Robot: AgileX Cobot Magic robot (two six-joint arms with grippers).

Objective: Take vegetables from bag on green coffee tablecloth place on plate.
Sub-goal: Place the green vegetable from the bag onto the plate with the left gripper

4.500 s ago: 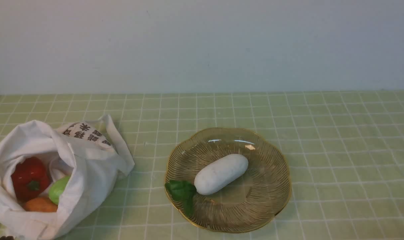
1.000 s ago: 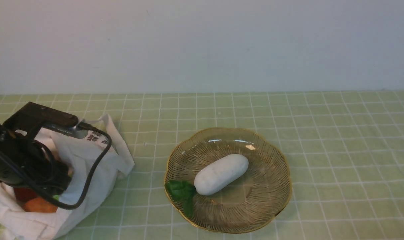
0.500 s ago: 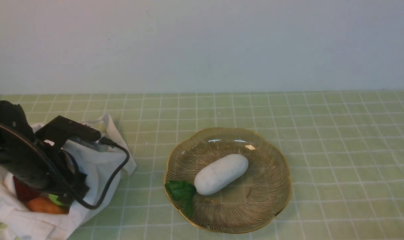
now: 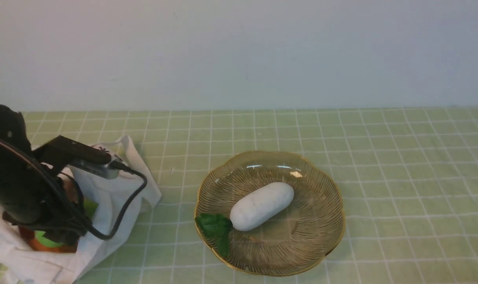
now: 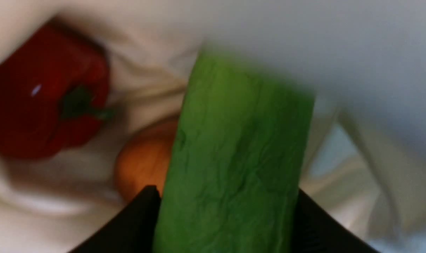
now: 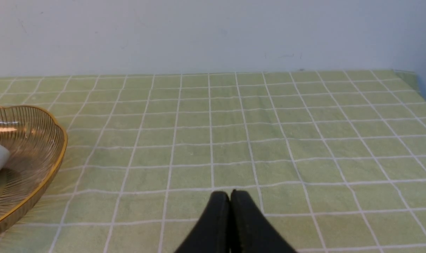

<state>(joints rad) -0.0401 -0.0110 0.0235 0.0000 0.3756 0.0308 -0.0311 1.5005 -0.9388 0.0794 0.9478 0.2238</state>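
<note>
My left gripper [image 5: 225, 191], down inside the bag [image 4: 116, 197], pinches the cucumber [image 5: 241, 123] between its jaws, beside the red pepper [image 5: 40, 98].

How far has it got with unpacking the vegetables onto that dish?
Done: one white radish-like vegetable lies on the plate. In hand: the left jaws grip the cucumber inside the bag. Left: the red bell pepper and the orange vegetable lie in the bag.
</note>
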